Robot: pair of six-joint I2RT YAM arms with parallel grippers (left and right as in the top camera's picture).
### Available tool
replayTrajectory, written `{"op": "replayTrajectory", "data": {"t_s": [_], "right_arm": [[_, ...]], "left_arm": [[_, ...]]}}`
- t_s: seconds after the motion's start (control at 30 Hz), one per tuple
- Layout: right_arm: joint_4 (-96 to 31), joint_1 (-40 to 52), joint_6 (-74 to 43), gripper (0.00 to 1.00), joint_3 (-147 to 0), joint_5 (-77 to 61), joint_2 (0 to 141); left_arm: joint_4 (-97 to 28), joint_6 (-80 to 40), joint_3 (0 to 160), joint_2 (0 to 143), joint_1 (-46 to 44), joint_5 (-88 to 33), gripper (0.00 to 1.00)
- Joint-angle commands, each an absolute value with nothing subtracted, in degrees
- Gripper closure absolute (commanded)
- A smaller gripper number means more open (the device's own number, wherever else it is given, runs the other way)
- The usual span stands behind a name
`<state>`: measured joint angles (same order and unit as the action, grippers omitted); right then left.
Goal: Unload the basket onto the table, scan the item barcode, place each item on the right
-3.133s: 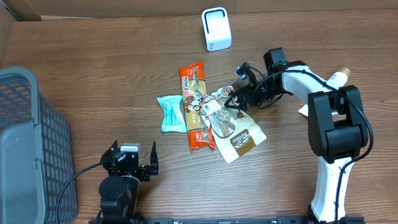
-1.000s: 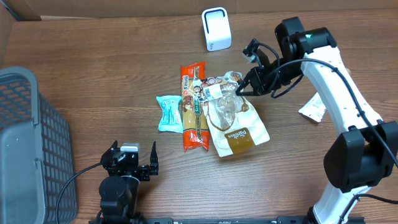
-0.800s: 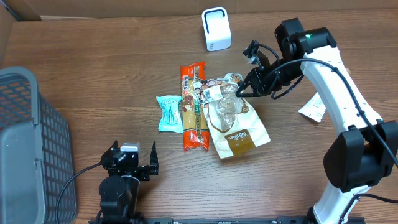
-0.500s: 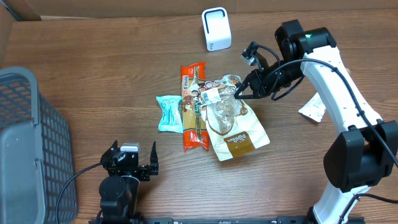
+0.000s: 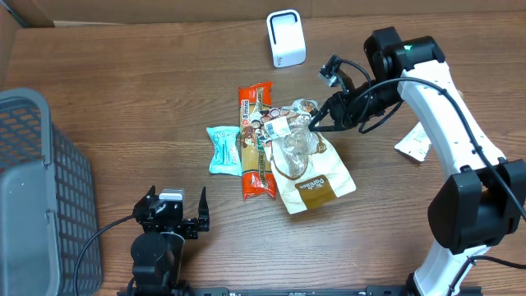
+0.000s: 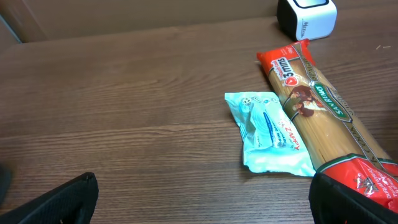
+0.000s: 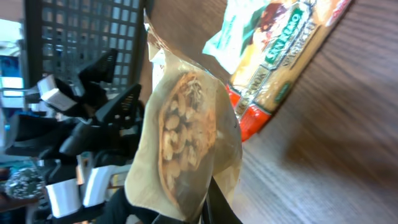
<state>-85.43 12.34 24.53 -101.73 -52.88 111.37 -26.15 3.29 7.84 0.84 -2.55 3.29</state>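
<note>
Pasta in a long orange-and-red packet [image 5: 257, 144] lay near the middle of the wooden bench [image 5: 148, 90], and the rest was placed from it. Just to its right, with its top overlapping the packet's right edge, was the tan snack pouch [image 5: 308, 168], its clear window showing pale pieces inside. The right pincer [image 5: 319, 120] was clenched on the pouch's upper right corner, its 2 fingers pressed together on the film. In the right wrist view the pouch hung close in front of the camera with the pasta packet beyond it; whether the pouch's lower end touched the bench could not be told. Against the pasta packet's left side lay a small teal wrapper [image 5: 224, 150]. Beyond the packet's top end, well apart, stood the white scanner [image 5: 286, 39]. Far to the packet's left was a grey mesh basket [image 5: 33, 189]. Below and left of the packet, near the bench's front edge, the left pincer [image 5: 177, 201] sat released, its 2 fingers spread wide with nothing between them. Well to the packet's right, partly under the right arm, lay a small white packet [image 5: 413, 144].
</note>
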Motion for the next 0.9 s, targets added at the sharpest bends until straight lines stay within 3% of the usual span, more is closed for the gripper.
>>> {"op": "replayTrajectory", "data": {"t_s": [0.0,0.87], "right_arm": [[-87.92,11.05,28.67,0.96,-102.85,-57.93,110.45],[-94.02,6.68,35.03,0.96,-102.85,-62.67,110.45]], "left_arm": [[-26.15,2.57,7.49,0.25,-2.55,3.79,0.00],[-26.15,2.57,7.49,0.25,-2.55,3.79,0.00]]}}
